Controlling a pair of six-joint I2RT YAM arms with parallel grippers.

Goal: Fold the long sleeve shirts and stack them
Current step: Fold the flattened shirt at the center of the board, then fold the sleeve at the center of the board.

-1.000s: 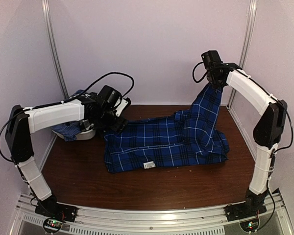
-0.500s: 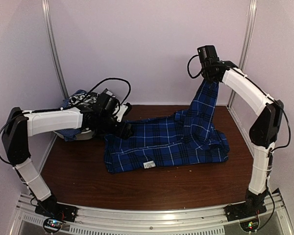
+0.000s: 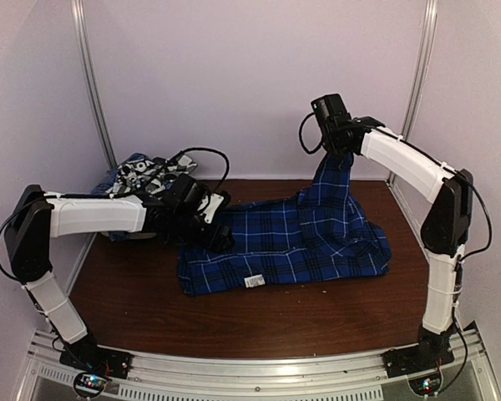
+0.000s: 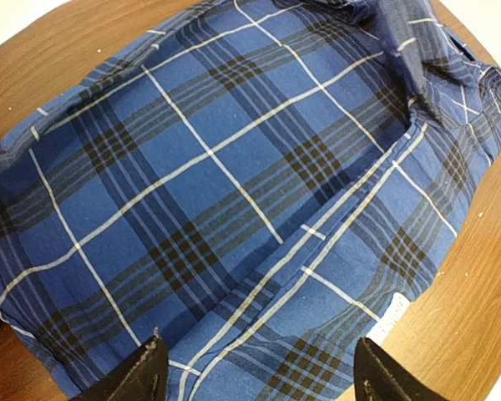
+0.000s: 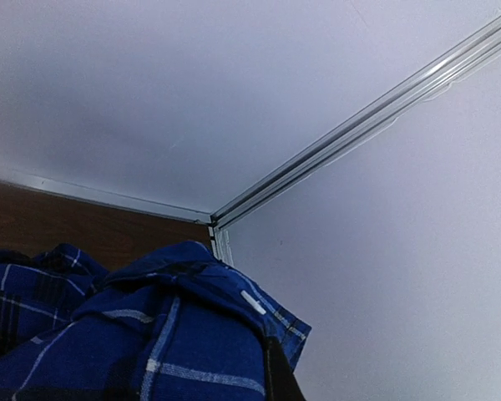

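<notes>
The royal-blue plaid shirt (image 3: pixel 292 242) lies across the middle of the brown table (image 3: pixel 150 301), running from about 9 o'clock to 3 o'clock in the overhead view. One part of it is drawn up into a tall peak toward 1 o'clock. At the top of that peak the right fingers (image 3: pixel 338 154) are pressed together, pinching a bunch of the cloth well above the table. In the right wrist view, the gathered blue fabric (image 5: pixel 150 334) fills the 6 to 7 o'clock area. Only a dark sliver of one finger (image 5: pixel 277 378) shows beside it. A metal rail (image 5: pixel 359 117) runs along the pale wall behind.

The left fingers (image 3: pixel 220 236) sit at the shirt's 9 o'clock edge, low over the cloth and spread wide with nothing between them. In the left wrist view, the two dark tips (image 4: pixel 142 376) stand at 7 and 5 o'clock over flat plaid (image 4: pixel 234 192). It is not clear whether they touch the fabric.

A small white label (image 3: pixel 253 282) lies on the shirt near its 6 o'clock hem. It shows again at 4 o'clock in the left wrist view (image 4: pixel 390 317). The print on it is too small and blurred to read.

A pile of other shirts (image 3: pixel 142 171), black-and-white plaid over pale blue, sits in the table's 10 o'clock corner behind the left arm, apart from the blue shirt.
</notes>
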